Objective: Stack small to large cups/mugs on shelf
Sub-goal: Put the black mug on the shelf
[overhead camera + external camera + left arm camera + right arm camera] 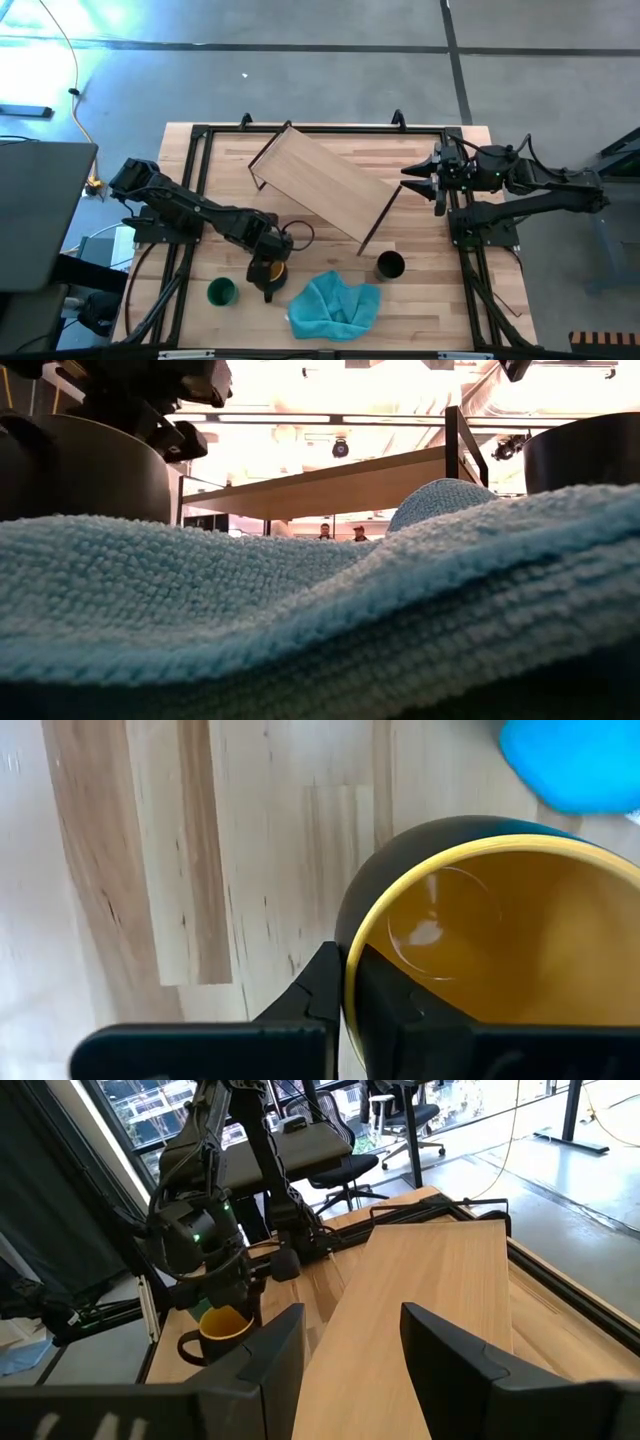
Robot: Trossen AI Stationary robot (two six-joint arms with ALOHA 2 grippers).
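Observation:
The yellow-orange mug (268,270), dark on its outer wall, stands on the table near the front left; its handle (190,1347) points away from the shelf. My left gripper (352,1005) is above the mug, shut on it. The green cup (221,292) stands to the mug's left. The black cup (390,265) stands at the front right. The shelf (325,188) lies slantwise across the table's middle on its black end legs. My right gripper (425,178) hangs open at the far right, beside the shelf's right end, with nothing in it. My left gripper pinches the mug's rim (350,982), one finger (318,995) outside the wall and one (388,1005) inside the hollow. The fingers come from above, pointing steeply down. The mug stands upright with its base on the table.
A crumpled teal-blue cloth (335,306) lies at the front edge between the mug and the black cup, filling the low view's foreground. Black rails (200,180) frame the tabletop. Bare wood lies near the left rail and between shelf and black cup.

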